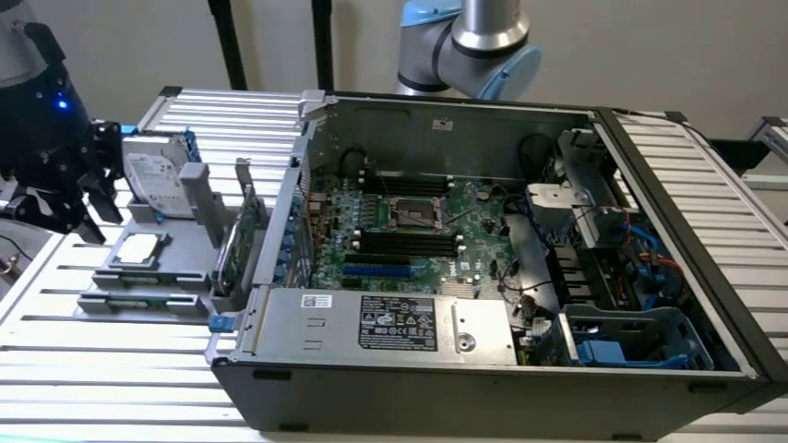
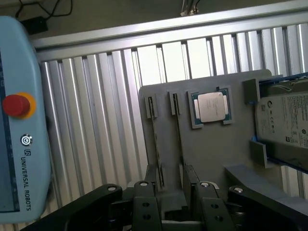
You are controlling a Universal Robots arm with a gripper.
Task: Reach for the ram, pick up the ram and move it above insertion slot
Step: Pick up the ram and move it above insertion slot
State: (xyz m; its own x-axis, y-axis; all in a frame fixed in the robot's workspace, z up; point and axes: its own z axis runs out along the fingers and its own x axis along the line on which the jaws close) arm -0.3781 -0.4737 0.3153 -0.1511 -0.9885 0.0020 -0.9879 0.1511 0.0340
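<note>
**Gripper open and empty, ram close ahead in the tray**

Exterior view: my gripper (image 1: 55, 210) hangs at the far left of the frame, over the edge of the slatted worktop (image 1: 111, 378). The ram (image 1: 136, 299) sits in the grey tray (image 1: 185, 277) at lower left. It is below the gripper and to the exterior view's right of it, and its long axis runs roughly across the frame. The open computer case (image 1: 493, 369) stands mid-frame, well apart from both. I judge this to be the reach, with no grasp made yet.

Wrist view: the gripper (image 2: 171, 175) has its fingers (image 2: 144, 202) partly open with only bare tray (image 2: 216, 154) between them. It holds nothing and touches nothing I can make out. The ram (image 2: 156, 144) shows edge-on as a thin stick. It is one of two parallel strips beside the processor (image 2: 210, 107), the one farther from it. Its length runs straight away from the gripper, and its near end lies close by one fingertip, not centred in the gap.
</note>
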